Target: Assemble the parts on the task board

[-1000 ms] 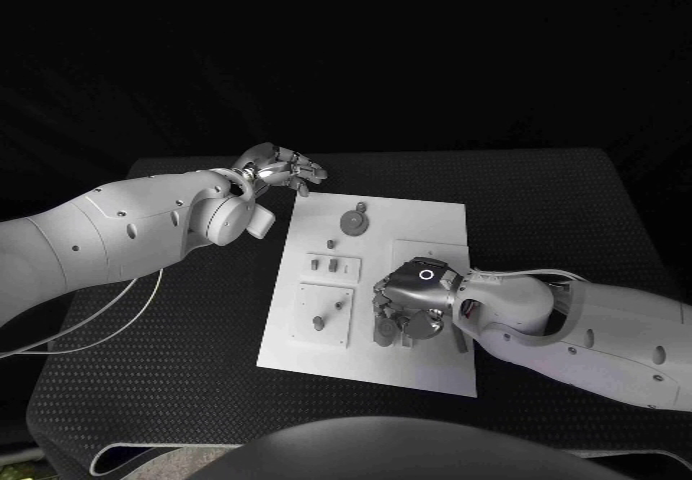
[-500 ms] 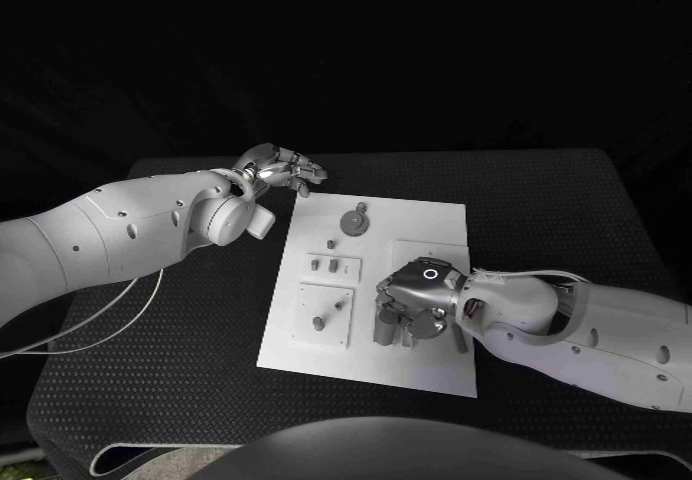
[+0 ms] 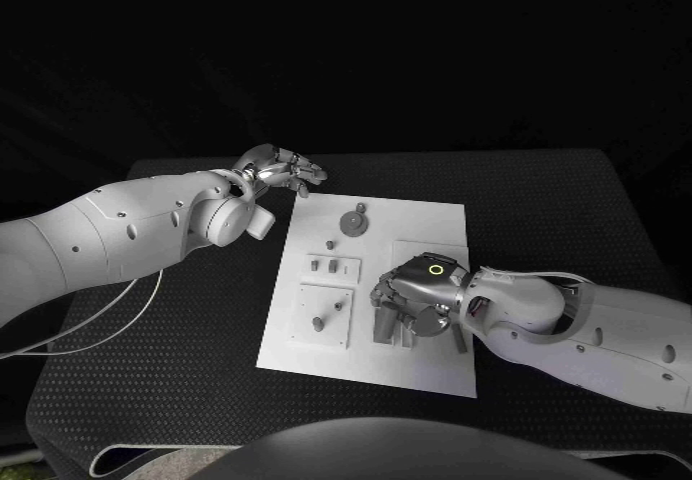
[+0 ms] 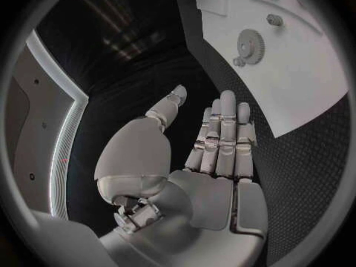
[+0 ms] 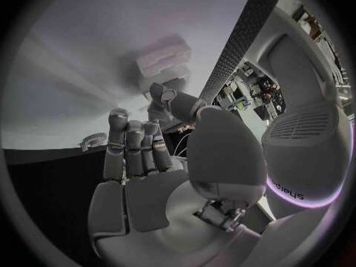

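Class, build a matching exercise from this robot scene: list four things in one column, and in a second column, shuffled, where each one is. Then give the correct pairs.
Things
1. left silver robot hand
2. right silver robot hand
3. round grey toothed gear
4. white rectangular task board

Places
A. lying on the board's far part
B. over the board's near right part, fingers held clear of it
C. in the middle of the black table
D. off the board, beyond its far left corner, fingers apart, holding nothing

Pairs: 1-D, 2-B, 3-A, 4-C
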You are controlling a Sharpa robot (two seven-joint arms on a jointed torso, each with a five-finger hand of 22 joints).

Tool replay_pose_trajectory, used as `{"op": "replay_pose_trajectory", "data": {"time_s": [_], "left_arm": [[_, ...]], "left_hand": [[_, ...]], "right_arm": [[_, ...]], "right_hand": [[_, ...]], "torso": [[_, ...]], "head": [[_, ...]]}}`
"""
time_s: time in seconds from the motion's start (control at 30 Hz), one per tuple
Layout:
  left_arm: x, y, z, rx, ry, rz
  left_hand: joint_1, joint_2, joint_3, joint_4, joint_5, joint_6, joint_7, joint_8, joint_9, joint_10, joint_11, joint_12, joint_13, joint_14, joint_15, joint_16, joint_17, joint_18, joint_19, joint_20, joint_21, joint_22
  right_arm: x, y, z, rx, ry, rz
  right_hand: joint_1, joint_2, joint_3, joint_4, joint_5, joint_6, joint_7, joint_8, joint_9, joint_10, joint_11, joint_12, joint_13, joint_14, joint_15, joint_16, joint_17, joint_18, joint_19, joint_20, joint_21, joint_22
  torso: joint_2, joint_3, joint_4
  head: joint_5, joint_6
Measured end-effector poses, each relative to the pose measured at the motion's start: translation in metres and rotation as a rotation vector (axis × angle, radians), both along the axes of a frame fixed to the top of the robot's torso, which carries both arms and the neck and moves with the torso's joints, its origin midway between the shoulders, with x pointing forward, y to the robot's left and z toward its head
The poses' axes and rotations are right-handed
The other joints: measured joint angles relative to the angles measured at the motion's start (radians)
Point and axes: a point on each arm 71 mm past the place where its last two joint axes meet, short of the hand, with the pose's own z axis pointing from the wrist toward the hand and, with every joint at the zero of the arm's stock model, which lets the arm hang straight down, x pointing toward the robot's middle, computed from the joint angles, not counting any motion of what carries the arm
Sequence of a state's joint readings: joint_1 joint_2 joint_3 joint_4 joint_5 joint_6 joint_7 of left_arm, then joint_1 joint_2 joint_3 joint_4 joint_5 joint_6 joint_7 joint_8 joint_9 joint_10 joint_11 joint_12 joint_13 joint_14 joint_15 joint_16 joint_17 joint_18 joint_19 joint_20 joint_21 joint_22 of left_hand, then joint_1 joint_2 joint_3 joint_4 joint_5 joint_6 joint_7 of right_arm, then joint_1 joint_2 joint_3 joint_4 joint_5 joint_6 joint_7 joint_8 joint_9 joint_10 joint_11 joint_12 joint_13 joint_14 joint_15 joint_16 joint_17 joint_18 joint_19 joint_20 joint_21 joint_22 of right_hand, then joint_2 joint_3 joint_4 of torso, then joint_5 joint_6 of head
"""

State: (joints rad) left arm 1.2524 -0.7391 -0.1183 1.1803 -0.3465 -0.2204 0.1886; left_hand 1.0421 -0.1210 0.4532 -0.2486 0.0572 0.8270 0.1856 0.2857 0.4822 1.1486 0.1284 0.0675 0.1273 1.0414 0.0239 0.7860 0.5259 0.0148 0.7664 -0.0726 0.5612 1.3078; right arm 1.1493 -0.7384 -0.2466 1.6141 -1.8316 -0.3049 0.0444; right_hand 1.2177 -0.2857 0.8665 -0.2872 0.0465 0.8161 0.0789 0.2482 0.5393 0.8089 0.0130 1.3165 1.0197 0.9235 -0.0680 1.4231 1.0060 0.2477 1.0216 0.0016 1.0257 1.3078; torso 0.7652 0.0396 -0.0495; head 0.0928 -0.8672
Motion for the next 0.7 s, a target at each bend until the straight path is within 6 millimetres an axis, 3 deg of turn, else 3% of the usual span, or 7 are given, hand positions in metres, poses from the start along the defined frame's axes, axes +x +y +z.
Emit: {"op": "replay_pose_trajectory", "data": {"time_s": [0.27,0.57,0.7], "left_arm": [[0.000,0.000,0.000,0.000,0.000,0.000],[0.000,0.000,0.000,0.000,0.001,0.000],[0.000,0.000,0.000,0.000,0.001,0.000]], "left_hand": [[0.000,0.000,0.000,0.000,0.000,-0.004,0.004,0.000,0.000,0.000,0.000,0.000,0.000,0.000,0.000,0.000,0.001,0.000,0.000,0.000,0.000,0.000],[0.000,0.000,0.000,0.000,0.000,-0.004,0.004,0.000,0.000,0.000,0.000,0.000,-0.001,0.000,0.000,0.000,0.001,0.000,0.000,0.000,0.000,0.000],[0.000,0.000,0.000,0.000,0.000,-0.004,0.004,0.000,0.000,0.000,0.000,0.000,-0.001,0.000,0.000,0.000,0.001,0.000,0.000,0.000,0.000,0.000]], "right_arm": [[0.001,-0.005,0.009,0.044,-0.020,-0.012],[-0.001,-0.002,0.012,0.055,-0.017,-0.004],[-0.001,-0.001,0.011,0.040,-0.005,0.000]], "right_hand": [[0.009,-0.009,-0.031,-0.004,0.000,-0.066,-0.028,-0.011,-0.011,-0.014,0.006,0.004,-0.005,-0.007,0.000,0.000,-0.003,0.000,-0.010,0.008,-0.008,0.000],[0.013,-0.013,-0.036,-0.004,0.000,-0.072,-0.029,-0.011,-0.011,-0.014,0.007,0.004,-0.006,-0.011,0.003,0.000,-0.003,0.000,-0.016,0.009,-0.008,0.000],[0.013,-0.013,-0.039,-0.001,0.000,-0.056,-0.032,0.004,-0.007,-0.021,0.007,0.011,-0.007,-0.011,0.003,0.000,-0.003,0.000,-0.020,0.012,-0.008,0.000]], "torso": [[0.000,-0.0004,0.0000],[0.000,-0.0008,0.0000],[0.000,-0.0008,0.0000]], "head": [[-0.001,0.002],[-0.002,0.002],[-0.003,0.002]]}}
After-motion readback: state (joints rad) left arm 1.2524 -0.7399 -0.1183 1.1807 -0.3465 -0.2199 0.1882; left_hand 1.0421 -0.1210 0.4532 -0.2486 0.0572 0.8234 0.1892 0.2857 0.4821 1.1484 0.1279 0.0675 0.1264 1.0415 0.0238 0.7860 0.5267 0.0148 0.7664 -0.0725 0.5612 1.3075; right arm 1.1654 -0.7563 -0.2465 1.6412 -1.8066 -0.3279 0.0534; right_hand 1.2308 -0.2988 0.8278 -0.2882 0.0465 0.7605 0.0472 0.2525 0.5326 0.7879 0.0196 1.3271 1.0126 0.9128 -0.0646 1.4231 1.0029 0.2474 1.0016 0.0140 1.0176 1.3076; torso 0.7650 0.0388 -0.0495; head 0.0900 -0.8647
